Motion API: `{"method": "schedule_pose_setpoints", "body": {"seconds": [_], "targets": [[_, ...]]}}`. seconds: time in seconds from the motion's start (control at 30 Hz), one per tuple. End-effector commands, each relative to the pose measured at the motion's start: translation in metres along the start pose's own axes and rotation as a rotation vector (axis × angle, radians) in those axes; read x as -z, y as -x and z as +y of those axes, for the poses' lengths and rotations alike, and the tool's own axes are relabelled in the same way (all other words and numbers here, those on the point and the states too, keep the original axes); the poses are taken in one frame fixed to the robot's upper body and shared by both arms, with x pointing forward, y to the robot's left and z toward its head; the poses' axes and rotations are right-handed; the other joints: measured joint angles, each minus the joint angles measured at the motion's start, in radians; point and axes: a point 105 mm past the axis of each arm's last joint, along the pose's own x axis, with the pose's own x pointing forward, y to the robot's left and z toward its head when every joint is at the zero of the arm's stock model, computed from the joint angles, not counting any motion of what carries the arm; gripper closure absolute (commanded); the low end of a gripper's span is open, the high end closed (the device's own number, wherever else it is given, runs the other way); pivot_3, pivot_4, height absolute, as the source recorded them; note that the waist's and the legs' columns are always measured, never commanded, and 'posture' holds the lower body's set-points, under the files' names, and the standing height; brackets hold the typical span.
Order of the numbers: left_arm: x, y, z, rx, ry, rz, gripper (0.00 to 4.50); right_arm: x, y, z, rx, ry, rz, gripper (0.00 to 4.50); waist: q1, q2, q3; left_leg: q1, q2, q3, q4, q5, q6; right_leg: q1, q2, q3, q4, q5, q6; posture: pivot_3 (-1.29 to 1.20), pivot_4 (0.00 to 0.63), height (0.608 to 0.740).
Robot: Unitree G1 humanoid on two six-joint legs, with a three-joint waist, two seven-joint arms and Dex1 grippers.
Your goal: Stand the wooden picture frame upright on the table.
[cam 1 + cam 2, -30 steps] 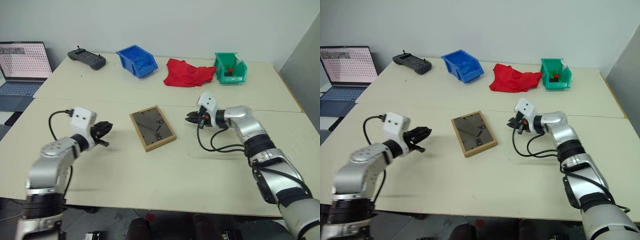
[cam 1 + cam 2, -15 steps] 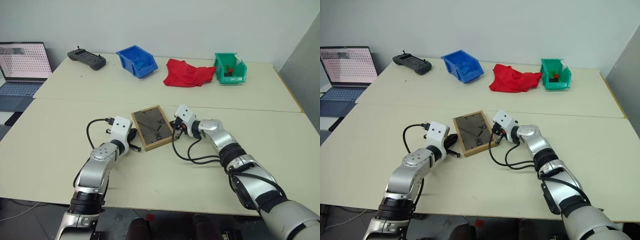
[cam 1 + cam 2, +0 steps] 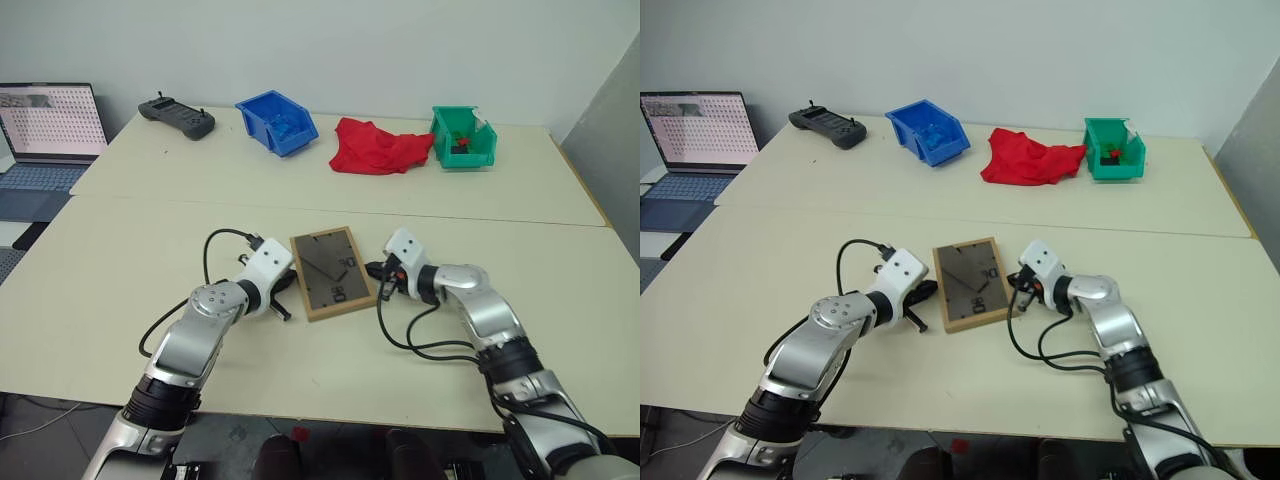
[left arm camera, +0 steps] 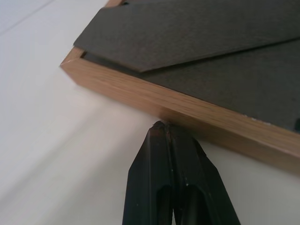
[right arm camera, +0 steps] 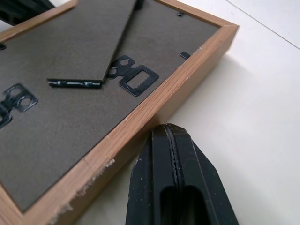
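Note:
The wooden picture frame (image 3: 333, 273) lies flat on the table (image 3: 150, 250) near its middle. Its dark grey back panel and fold-out stand (image 5: 89, 51) face up. My left gripper (image 3: 285, 294) is shut, and its tips (image 4: 165, 125) press against the light-wood side on the frame's left. On the opposite side my right gripper (image 3: 378, 272) is also shut, its tips (image 5: 171, 129) right at the wooden edge near the black hanger clip (image 5: 138, 79). Neither gripper holds anything.
Along the far edge stand a black controller (image 3: 175, 115), a blue bin (image 3: 275, 122), a red cloth (image 3: 378, 146) and a green bin (image 3: 460, 137). An open laptop (image 3: 45, 125) sits at the far left. A seam (image 3: 150, 200) crosses the table behind the frame.
Both shut grippers closed in on the frame from either side. The left one kept moving right, the right one drew back, and the frame slid right and nearer, turning slightly.

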Motion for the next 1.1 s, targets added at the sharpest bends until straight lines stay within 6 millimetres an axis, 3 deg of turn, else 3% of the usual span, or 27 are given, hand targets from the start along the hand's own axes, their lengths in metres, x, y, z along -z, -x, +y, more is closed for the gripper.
{"method": "schedule_pose_setpoints", "body": {"seconds": [0.03,0.3,0.53,0.67,0.7,0.83,0.93,1.1], "targets": [[-0.017,-0.002,-0.045,0.194,-0.062,-0.058,4.47,-0.028,0.009,0.031,-0.124,0.063,-0.078,4.5,0.0,0.0,0.0,0.0,0.0,0.0,0.0,0.0,0.0,0.0,0.0,0.0,0.0,0.0,0.0,0.0,0.15,0.74],[-0.008,-0.007,-0.044,0.186,-0.071,-0.01,4.47,-0.01,0.028,0.05,-0.181,0.09,0.038,4.5,0.001,0.0,-0.001,0.001,-0.001,-0.001,0.0,-0.002,0.004,0.001,0.0,0.0,0.0,0.0,0.0,0.0,0.15,0.74],[-0.002,-0.01,-0.028,0.125,-0.056,0.018,4.47,0.002,0.032,0.032,-0.123,0.102,0.114,4.5,0.003,0.0,-0.002,0.002,-0.001,-0.004,0.001,-0.002,0.004,0.005,0.0,-0.002,-0.001,0.0,0.0,0.0,0.15,0.74],[0.01,0.013,-0.012,0.129,0.023,0.027,4.47,0.004,0.041,0.009,-0.058,0.147,0.125,4.5,0.003,0.0,-0.002,0.003,-0.002,-0.005,0.001,-0.002,0.004,0.006,0.0,-0.002,-0.001,0.0,0.0,0.0,0.15,0.74],[0.013,0.021,-0.008,0.143,0.049,0.025,4.29,0.003,0.042,0.006,-0.053,0.153,0.116,4.5,0.001,0.0,-0.002,0.003,-0.002,-0.005,0.001,-0.002,0.004,0.006,0.0,-0.002,-0.001,0.0,0.0,0.0,0.15,0.74],[0.006,0.066,0.0,0.337,0.368,-0.066,3.63,-0.004,0.038,-0.003,-0.04,0.125,0.052,4.5,-0.012,-0.001,-0.002,0.003,-0.001,-0.007,0.0,-0.002,0.004,0.004,0.002,-0.002,-0.001,-0.001,-0.001,0.0,0.15,0.74],[0.008,0.092,-0.001,0.503,0.711,-0.052,3.02,-0.001,0.03,-0.002,-0.052,0.136,0.048,4.5,-0.012,-0.001,-0.002,0.001,-0.001,-0.009,0.0,-0.002,0.004,0.003,0.002,-0.003,0.0,-0.001,-0.001,0.0,0.15,0.74],[0.011,0.102,0.002,0.666,1.087,-0.04,2.02,0.002,0.023,0.01,-0.099,0.141,0.035,4.5,-0.005,-0.001,-0.002,0.002,-0.001,-0.01,0.001,-0.002,0.004,0.005,0.002,-0.003,-0.001,-0.001,0.0,0.0,0.15,0.74]]}}
